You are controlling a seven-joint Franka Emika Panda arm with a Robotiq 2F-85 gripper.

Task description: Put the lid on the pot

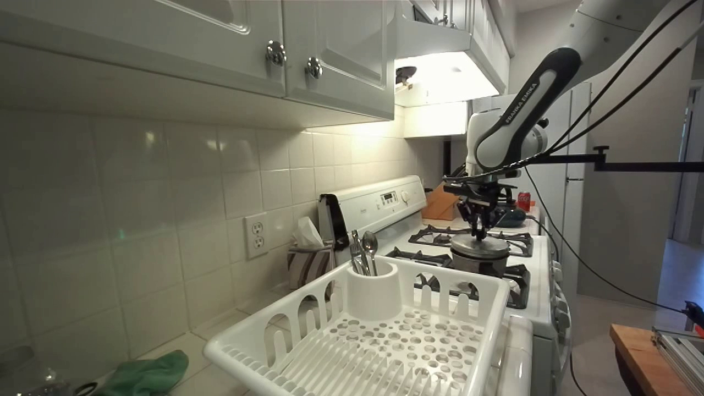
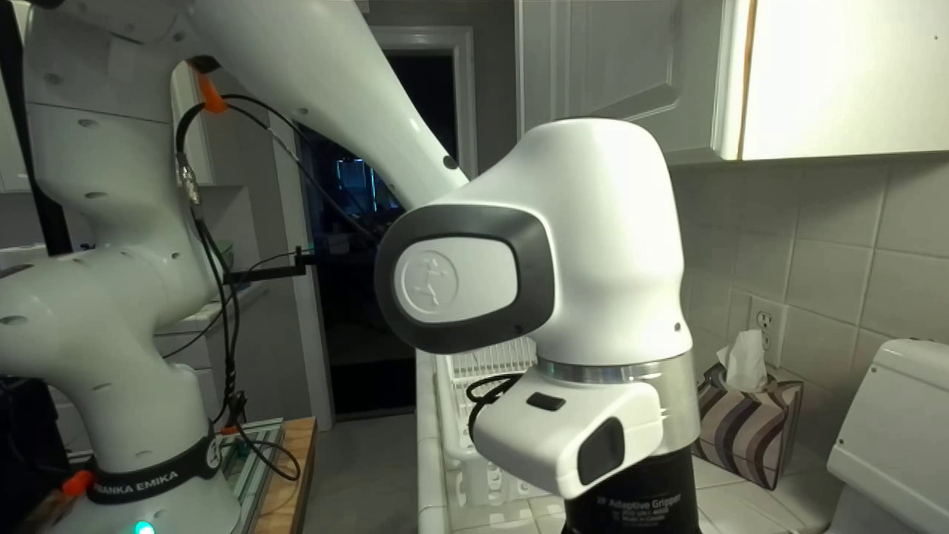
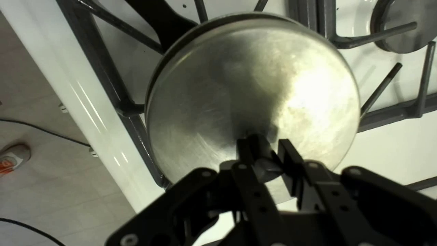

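Black grates (image 3: 99, 61) surround the pot (image 1: 477, 265); white dish rack (image 1: 493, 309) stands near.

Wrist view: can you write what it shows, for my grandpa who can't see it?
A black tool grips the knob of a round, silvery lid covering a dark pot on a white stove. The pot's black handle sticks out toward the top, and dark burner grates show around it.

Light (image 1: 448, 74) glows beneath the range hood (image 1: 432, 41), and white cabinets (image 1: 220, 52) hang above a tiled wall (image 1: 181, 209).
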